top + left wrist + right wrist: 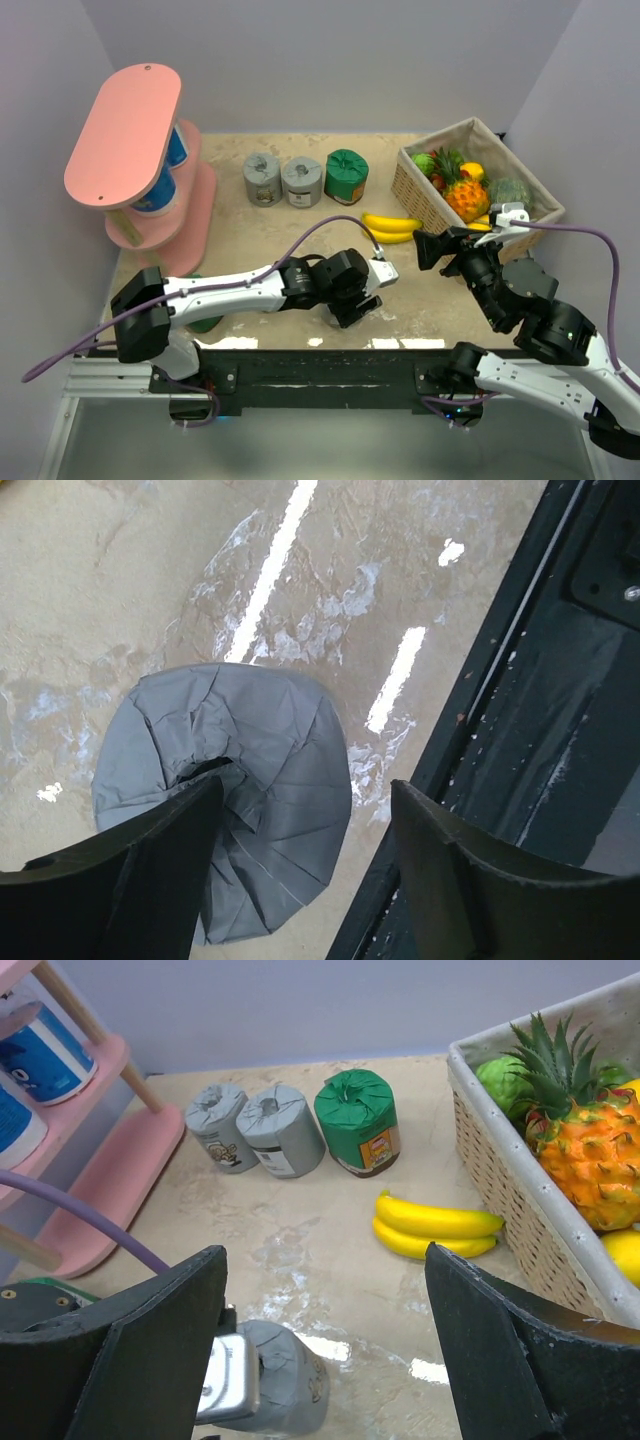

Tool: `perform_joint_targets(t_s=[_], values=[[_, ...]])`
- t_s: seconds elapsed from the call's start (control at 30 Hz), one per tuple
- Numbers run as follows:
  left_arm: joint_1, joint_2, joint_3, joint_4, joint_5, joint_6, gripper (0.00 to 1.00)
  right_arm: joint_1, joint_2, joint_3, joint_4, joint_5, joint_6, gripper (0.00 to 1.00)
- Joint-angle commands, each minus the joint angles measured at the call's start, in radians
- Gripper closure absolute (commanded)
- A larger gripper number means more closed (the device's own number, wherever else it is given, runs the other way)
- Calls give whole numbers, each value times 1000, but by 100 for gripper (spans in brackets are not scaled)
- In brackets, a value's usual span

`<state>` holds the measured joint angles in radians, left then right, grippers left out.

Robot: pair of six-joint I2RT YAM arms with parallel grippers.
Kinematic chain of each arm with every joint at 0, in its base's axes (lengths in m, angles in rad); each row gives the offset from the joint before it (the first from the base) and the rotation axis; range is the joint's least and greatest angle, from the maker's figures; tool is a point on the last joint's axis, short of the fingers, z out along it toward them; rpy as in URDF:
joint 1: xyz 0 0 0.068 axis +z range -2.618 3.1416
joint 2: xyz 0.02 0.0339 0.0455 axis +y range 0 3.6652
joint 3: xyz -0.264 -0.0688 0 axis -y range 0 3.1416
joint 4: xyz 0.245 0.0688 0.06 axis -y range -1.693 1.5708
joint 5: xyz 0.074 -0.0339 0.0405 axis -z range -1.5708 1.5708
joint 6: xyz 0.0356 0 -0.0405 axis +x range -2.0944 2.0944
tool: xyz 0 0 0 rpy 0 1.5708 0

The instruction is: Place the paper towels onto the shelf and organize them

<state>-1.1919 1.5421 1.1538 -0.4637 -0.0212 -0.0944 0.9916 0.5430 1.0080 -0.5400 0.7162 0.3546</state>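
Observation:
A grey paper towel roll stands near the table's front edge. My left gripper hangs open over it, one finger above its dimpled top and the other past its side. In the top view that gripper hides the roll. My right gripper is open and empty above the table; its wrist view shows the same roll. Two grey rolls and a green roll stand at the back. Two white-and-blue rolls are on the pink shelf.
A wicker fruit basket with a pineapple stands at the back right. Bananas lie in front of it. Another green roll lies under my left arm near the shelf's foot. The black mounting rail runs along the front edge.

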Motion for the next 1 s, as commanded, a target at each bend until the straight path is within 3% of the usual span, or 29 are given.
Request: perform_joint_targets(t_s=[0.0,0.17,0.27,0.47,0.6,0.83,0.97], values=[[-3,45,0,-1,-20,-1,31,-2,11,18,14,31,0,16],[-3,49,-25,13,-26,-8,39,-2,9,9,18,28,-2,16],[-3,46,-17,10,-66,-10,57,-2,12,7,21,28,-5,16],[-2,6,49,-55,-217,-5,71,-2,8,-5,29,14,3,16],[20,-30,166,-169,-406,-5,73,-2,8,-9,35,6,10,16],[175,-33,463,-315,-674,39,75,-2,23,-32,83,-35,17,16],[267,15,679,-352,-743,88,72,-2,49,-37,75,-58,20,15]])
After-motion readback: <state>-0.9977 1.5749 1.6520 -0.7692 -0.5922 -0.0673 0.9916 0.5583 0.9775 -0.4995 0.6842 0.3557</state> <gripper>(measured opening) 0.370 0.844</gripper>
